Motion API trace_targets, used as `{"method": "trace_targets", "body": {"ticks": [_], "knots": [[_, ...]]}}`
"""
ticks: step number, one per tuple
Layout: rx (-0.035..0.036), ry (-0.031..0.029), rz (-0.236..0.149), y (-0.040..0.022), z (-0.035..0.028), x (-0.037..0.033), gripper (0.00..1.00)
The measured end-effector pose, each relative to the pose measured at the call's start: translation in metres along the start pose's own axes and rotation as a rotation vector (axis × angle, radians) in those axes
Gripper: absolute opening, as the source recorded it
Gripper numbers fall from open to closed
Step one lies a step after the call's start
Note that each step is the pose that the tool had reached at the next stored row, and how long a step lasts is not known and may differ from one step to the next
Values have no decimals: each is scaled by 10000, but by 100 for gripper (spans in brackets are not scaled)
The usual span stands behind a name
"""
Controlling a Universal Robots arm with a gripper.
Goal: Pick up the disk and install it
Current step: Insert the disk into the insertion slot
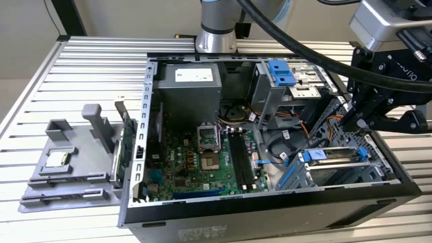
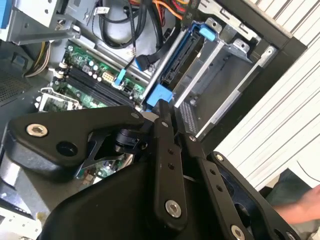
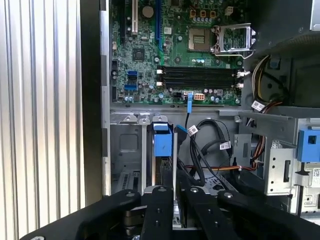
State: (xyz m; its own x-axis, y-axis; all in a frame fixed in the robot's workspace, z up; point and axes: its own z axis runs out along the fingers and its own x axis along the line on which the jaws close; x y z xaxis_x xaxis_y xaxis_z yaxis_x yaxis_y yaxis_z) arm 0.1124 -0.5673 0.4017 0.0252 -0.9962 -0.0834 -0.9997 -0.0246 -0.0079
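Note:
The disk (image 1: 329, 156) sits on edge in the lower drive cage of the open computer case (image 1: 270, 223), its blue rail frame showing along the top. Both wrist views show the blue rail end of the disk (image 2: 159, 94) (image 3: 162, 145) standing in the cage slot. My gripper (image 1: 352, 123) hangs a little above the disk, at the case's side on the exterior view's right. Its black fingers (image 2: 164, 131) (image 3: 158, 205) are drawn close together with nothing between them, just off the disk's near end.
Inside the case are the green motherboard (image 1: 202, 157), the grey power-supply box (image 1: 189, 83), an upper drive cage with a blue latch (image 1: 280, 73) and loose cables (image 3: 205, 145). A grey fixture holding a processor chip (image 1: 57, 159) stands on the slatted table (image 1: 88, 66).

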Motion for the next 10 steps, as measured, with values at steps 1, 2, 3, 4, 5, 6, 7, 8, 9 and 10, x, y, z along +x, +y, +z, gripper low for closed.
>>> {"method": "trace_targets", "body": {"ticks": [1,2,3,4,5,6,7,8,9,10], "knots": [[-10,31,-2,-10,7,-7,0],[-19,60,-4,-20,16,-13,0],[-26,86,-6,-31,24,-18,0],[-32,104,-9,-42,35,-24,0],[-35,117,-13,-55,46,-29,0],[-36,118,-20,-71,55,-33,0],[-37,119,-24,-82,57,-35,0],[-36,119,-24,-82,56,-35,0],[-36,119,-23,-83,57,-35,0],[-37,119,-23,-83,57,-35,100]]}}
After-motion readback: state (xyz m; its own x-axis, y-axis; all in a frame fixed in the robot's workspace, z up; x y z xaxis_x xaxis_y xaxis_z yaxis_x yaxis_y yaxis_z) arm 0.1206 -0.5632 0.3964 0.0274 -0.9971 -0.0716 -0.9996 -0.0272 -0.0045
